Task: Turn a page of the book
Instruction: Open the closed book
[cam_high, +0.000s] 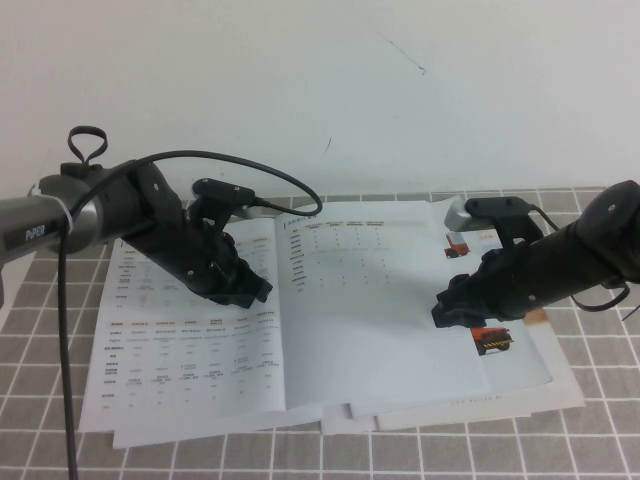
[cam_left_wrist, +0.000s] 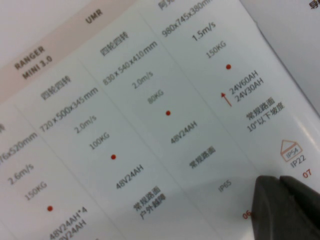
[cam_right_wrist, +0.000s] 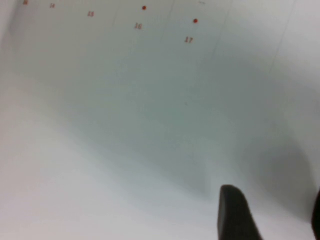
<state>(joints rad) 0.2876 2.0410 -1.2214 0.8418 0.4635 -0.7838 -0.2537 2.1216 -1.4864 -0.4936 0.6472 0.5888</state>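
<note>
The book (cam_high: 350, 300) lies open on the table, its white pages printed with grey spec tables. My left gripper (cam_high: 258, 290) hovers shut over the left page near the spine. In the left wrist view its dark fingertips (cam_left_wrist: 285, 205) are pressed together over the printed page (cam_left_wrist: 150, 125), with nothing between them. My right gripper (cam_high: 443, 308) sits low over the right page, toward its outer side. The right wrist view shows it (cam_right_wrist: 275, 220) open, with one finger (cam_right_wrist: 235, 215) just above plain white paper (cam_right_wrist: 125, 125) and nothing held.
Larger loose white sheets (cam_high: 450, 412) stick out from under the book at the front and right. A small red vehicle picture (cam_high: 492, 342) shows beside the right gripper. The table has a grey tiled surface (cam_high: 600, 440), and a white wall stands behind it.
</note>
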